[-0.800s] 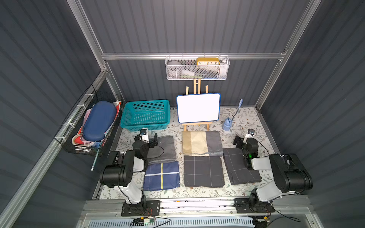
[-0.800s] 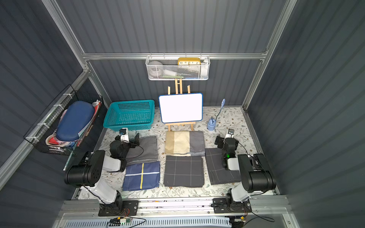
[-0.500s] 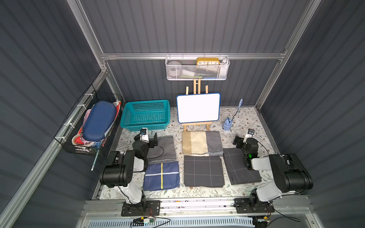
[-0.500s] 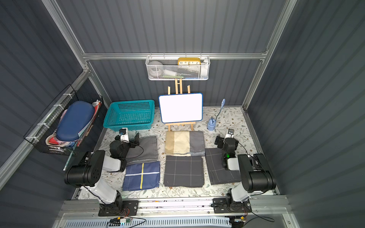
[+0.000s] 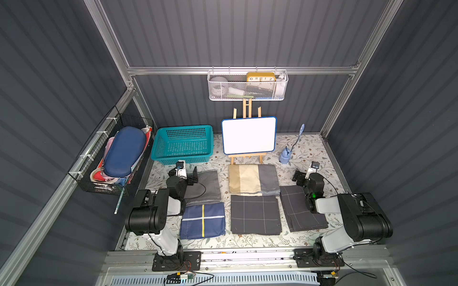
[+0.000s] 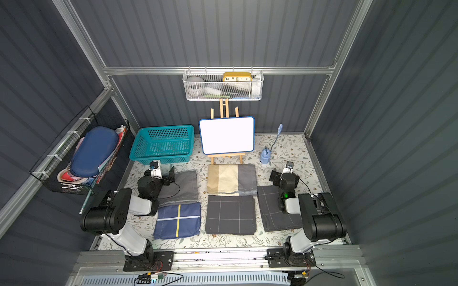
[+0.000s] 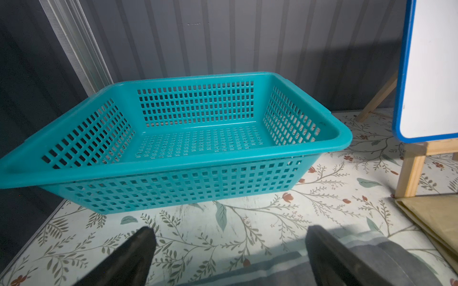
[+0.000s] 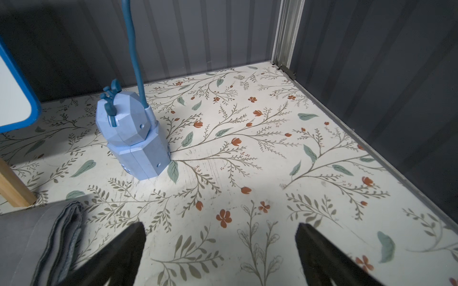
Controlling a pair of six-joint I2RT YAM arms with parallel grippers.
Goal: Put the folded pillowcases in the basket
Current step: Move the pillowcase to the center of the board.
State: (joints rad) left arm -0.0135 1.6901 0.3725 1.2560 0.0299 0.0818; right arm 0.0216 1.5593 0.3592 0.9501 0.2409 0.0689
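- At the far left of the desk (image 5: 309, 148), the teal basket (image 5: 182, 159) stands empty, just beyond the left tool (image 7: 229, 235), whose jaws stand apart at the far edge of the grey folded pillowcase (image 5: 207, 184).
- The right tool (image 8: 220, 232) gapes, empty.
- Risk: the cloths lie close together; a shallow pinch could lift one layer and unfold it, or drag the navy neighbour (image 5: 203, 220).
- The white mesh wall basket (image 5: 247, 92) holds a yellow clock (image 5: 260, 77); the black wire basket (image 5: 104, 188), a blue case (image 5: 124, 151).
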